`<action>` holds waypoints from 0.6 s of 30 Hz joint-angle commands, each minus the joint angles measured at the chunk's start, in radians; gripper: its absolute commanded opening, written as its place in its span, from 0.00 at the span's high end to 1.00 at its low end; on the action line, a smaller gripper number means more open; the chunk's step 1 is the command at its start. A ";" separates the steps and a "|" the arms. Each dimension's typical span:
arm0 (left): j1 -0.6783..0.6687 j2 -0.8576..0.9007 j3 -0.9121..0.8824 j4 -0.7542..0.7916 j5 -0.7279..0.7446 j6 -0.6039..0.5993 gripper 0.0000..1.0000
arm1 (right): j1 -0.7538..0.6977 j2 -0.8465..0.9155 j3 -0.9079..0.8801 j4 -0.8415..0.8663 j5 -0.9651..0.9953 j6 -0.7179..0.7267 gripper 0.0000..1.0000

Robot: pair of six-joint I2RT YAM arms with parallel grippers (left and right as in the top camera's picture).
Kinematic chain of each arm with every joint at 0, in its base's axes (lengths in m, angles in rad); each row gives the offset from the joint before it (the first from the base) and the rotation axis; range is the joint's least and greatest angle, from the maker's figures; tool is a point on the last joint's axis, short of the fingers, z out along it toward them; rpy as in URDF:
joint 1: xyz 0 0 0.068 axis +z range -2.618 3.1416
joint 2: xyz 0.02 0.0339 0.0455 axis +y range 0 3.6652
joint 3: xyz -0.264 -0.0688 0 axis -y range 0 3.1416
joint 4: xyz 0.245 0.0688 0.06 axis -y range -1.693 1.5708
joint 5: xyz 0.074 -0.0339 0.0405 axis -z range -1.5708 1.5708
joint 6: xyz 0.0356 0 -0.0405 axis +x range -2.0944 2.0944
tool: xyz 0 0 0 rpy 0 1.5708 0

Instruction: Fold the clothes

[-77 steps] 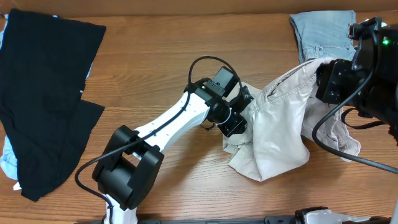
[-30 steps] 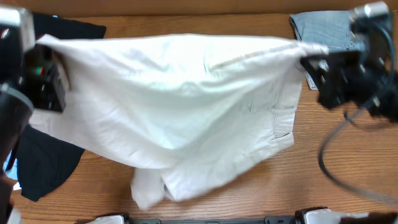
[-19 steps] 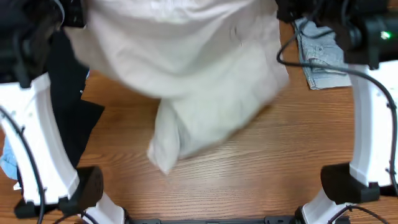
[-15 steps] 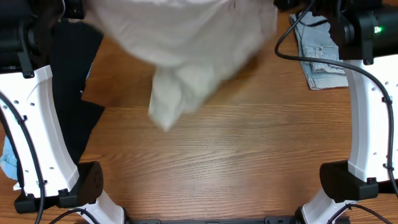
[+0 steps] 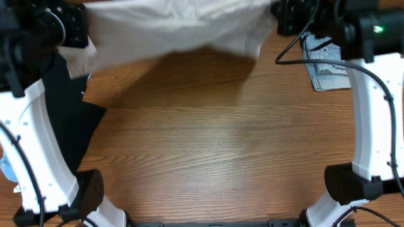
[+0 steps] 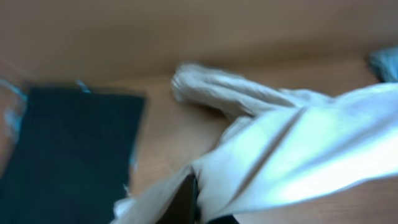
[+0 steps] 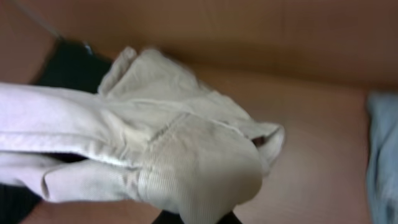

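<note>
The beige khaki shorts point(image 5: 177, 28) hang stretched across the far edge of the table, held high between both arms. My left gripper point(image 5: 69, 28) is shut on their left end and my right gripper point(image 5: 284, 16) on their right end. In the left wrist view the beige cloth point(image 6: 292, 149) runs out from the jaws at the bottom. In the right wrist view bunched beige cloth point(image 7: 199, 162) covers the jaws. The black garment point(image 5: 79, 120) lies at the left. The pale-blue denim shorts point(image 5: 325, 63) lie at the far right.
Bare wooden table point(image 5: 214, 151) fills the middle and front. The white arm links stand at the left point(image 5: 38, 151) and right point(image 5: 366, 126) sides. A bit of light-blue cloth point(image 5: 5, 167) shows at the left edge.
The beige shorts were lifted off the table, spread wide between both grippers and carried up toward the far edge. Their hanging lower part has swung back out of the middle.
</note>
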 commanded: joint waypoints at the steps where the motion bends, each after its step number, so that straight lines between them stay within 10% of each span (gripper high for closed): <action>1: -0.034 0.120 0.006 -0.098 0.063 0.032 0.96 | -0.010 0.037 -0.128 -0.016 0.038 0.014 0.96; 18: -0.105 0.171 -0.562 -0.125 0.008 -0.023 0.96 | 0.011 -0.051 -0.709 0.015 0.001 0.190 0.96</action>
